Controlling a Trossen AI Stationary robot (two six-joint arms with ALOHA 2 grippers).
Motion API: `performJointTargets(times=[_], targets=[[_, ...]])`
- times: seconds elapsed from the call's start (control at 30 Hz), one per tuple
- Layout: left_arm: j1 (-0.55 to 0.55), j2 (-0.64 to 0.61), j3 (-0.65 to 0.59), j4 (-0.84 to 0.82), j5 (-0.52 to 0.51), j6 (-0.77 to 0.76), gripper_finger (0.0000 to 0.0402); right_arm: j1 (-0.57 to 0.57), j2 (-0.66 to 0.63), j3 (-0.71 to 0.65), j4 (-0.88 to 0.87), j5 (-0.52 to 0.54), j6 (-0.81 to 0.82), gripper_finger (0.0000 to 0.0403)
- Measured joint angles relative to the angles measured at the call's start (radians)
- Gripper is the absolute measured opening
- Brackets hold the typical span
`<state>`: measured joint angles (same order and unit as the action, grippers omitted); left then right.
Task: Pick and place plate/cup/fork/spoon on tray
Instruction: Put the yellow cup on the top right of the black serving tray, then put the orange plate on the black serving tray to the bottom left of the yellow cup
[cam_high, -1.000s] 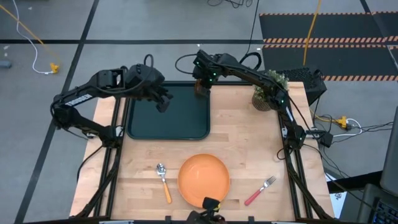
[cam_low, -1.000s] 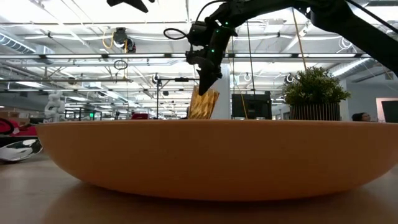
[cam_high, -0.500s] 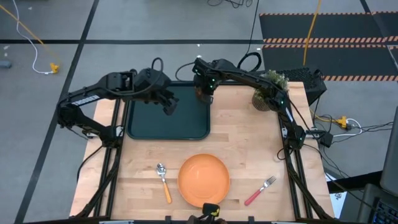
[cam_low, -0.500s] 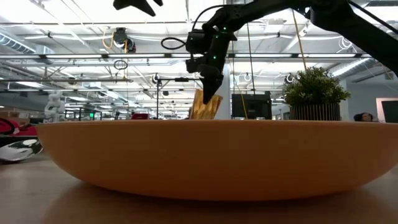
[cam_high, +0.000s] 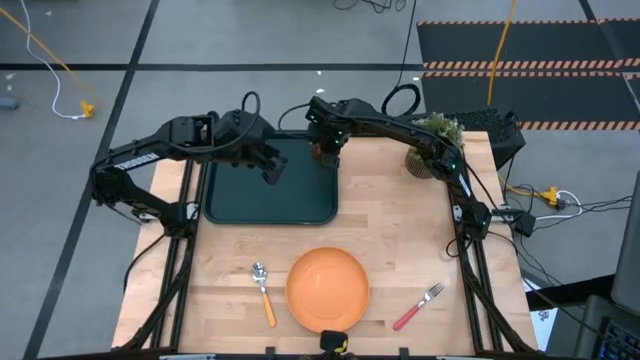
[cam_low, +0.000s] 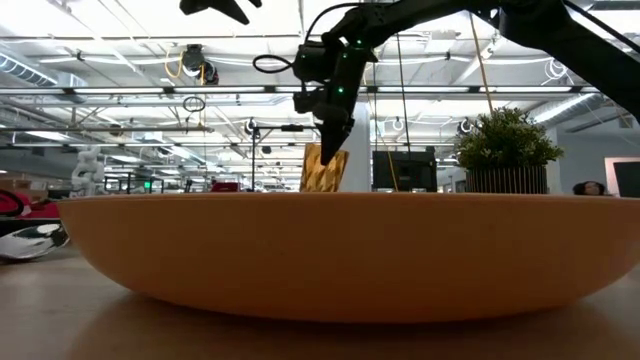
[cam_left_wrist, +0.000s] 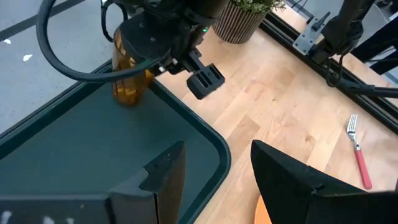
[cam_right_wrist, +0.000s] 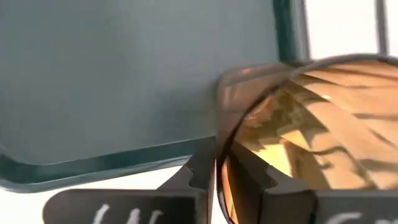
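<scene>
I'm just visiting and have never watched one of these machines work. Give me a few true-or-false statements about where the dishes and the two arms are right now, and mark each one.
1. The cup stands in a far corner of the tray. True.
2. The plate already lies on the tray. False: it sits on the bare wooden table, on the near side.
3. The right gripper is at the cup, with one finger inside its rim. True, as the right wrist view shows.
4. The fork and the spoon lie side by side. False: the plate lies between them.
5. The left gripper is holding the spoon. False: it hovers open and empty over the tray.
</scene>
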<state>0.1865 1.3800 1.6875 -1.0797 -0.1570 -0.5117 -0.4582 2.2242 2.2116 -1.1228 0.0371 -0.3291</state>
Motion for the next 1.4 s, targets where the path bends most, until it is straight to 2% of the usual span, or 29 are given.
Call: performJointTargets(times=[0.13, 0.43, 0.67, 0.87, 1.23, 1.3, 1.4], targets=[[-0.008, 0.0, 0.0, 0.0, 0.0, -0.001, 0.0186, 0.001, 0.0, 0.0, 0.012, 0.022, 0.003, 0.0058], [-0.013, 0.0, 0.0, 0.0, 0.0, -0.007, 0.0186, 0.002, 0.0, 0.0, 0.068, 0.023, 0.018, 0.0149], [-0.012, 0.0, 0.0, -0.001, 0.0, -0.008, 0.0186, 0.002, -0.018, -0.001, 0.121, 0.02, 0.037, 0.0193], [-0.012, 0.0, 0.0, -0.016, 0.0, -0.009, 0.0186, -0.002, -0.045, -0.001, 0.139, 0.019, 0.058, 0.0217], [-0.012, 0.0, -0.005, -0.23, 0.004, -0.057, 0.0186, 0.001, -0.172, -0.001, 0.168, 0.014, 0.167, 0.0234], [-0.012, -0.001, -0.024, -0.234, 0.039, -0.085, 0.0186, 0.002, -0.206, -0.001, 0.161, 0.013, 0.189, 0.0234], [0.003, 0.0, -0.074, -0.232, 0.152, -0.133, 0.0186, 0.004, -0.258, -0.001, 0.158, 0.012, 0.221, 0.0234]])
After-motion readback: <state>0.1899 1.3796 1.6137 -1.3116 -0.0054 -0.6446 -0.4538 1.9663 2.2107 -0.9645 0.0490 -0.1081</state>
